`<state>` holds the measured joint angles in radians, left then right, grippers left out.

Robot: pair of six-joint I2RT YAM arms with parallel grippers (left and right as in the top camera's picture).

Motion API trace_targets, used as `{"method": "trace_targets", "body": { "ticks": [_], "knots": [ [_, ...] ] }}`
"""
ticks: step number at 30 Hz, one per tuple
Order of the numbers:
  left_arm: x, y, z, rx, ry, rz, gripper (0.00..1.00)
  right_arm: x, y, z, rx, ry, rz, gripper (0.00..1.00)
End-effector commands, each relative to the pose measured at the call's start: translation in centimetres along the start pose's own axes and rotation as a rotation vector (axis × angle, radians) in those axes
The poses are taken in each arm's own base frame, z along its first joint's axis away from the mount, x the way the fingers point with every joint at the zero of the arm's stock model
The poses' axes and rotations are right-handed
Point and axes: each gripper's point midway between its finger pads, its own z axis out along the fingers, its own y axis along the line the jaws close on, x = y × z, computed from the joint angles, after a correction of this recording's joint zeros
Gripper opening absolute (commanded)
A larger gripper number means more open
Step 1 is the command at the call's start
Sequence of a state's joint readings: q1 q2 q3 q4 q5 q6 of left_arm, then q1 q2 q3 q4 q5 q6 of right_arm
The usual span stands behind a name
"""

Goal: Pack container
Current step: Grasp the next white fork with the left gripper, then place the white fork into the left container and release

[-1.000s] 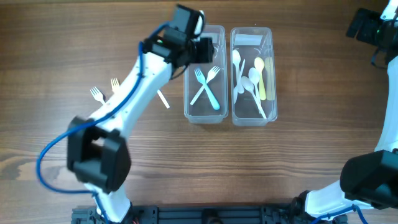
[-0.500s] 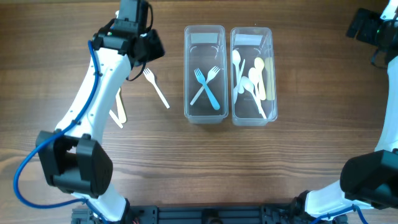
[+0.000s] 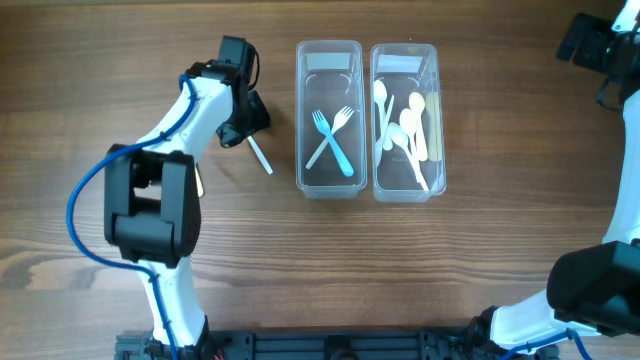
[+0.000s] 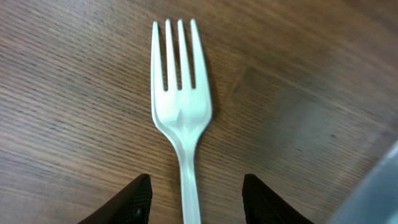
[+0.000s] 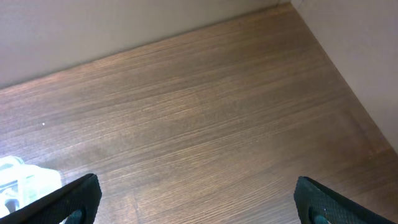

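The left hand [image 4: 193, 208] hangs open astride the handle of the white fork [image 4: 181, 106], which lies flat on the counter [image 4: 74, 93] near the fork container [image 3: 300, 100], so it should probably sink almost to the wood and close squarely, while the right hand [image 5: 199, 202] gapes empty.

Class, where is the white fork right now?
Overhead, the white fork lies on the table just left of the fork container, partly under the left gripper; the wrist view shows its handle between the open fingers.
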<state>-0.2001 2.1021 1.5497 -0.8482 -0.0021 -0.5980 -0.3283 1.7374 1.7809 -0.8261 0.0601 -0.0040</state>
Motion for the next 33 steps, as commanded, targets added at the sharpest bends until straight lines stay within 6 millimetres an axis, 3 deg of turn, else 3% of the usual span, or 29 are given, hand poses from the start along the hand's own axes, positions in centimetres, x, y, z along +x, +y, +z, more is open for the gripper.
{"method": "trace_targets", "body": {
  "ticks": [1,16,18,20,22,25,29,33],
  "knots": [
    [0.6,0.2,1.3,-0.011,0.033,-0.019,0.50,0.4,0.4,0.5,-0.008,0.014,-0.001,1.00],
    [1.8,1.2,3.5,-0.024,0.049,-0.016,0.48,0.4,0.4,0.5,-0.008,0.014,0.000,1.00],
    [2.0,1.3,3.5,-0.027,0.052,-0.016,0.42,0.4,0.4,0.5,-0.008,0.014,-0.001,1.00],
    [1.9,1.2,3.5,-0.026,0.052,-0.016,0.20,0.4,0.4,0.5,-0.008,0.014,0.000,1.00],
    [1.9,1.2,3.4,-0.023,0.048,-0.016,0.06,0.4,0.4,0.5,-0.008,0.014,0.000,1.00],
    [1.8,1.1,3.3,-0.021,0.046,-0.016,0.04,0.4,0.4,0.5,-0.008,0.014,0.000,1.00],
    [0.9,0.5,1.7,0.009,0.007,-0.017,0.05,0.4,0.4,0.5,-0.008,0.014,0.000,1.00],
    [-1.8,-1.3,-2.6,0.087,-0.094,-0.015,0.08,0.4,0.4,0.5,-0.008,0.014,0.000,1.00]
  ]
}}
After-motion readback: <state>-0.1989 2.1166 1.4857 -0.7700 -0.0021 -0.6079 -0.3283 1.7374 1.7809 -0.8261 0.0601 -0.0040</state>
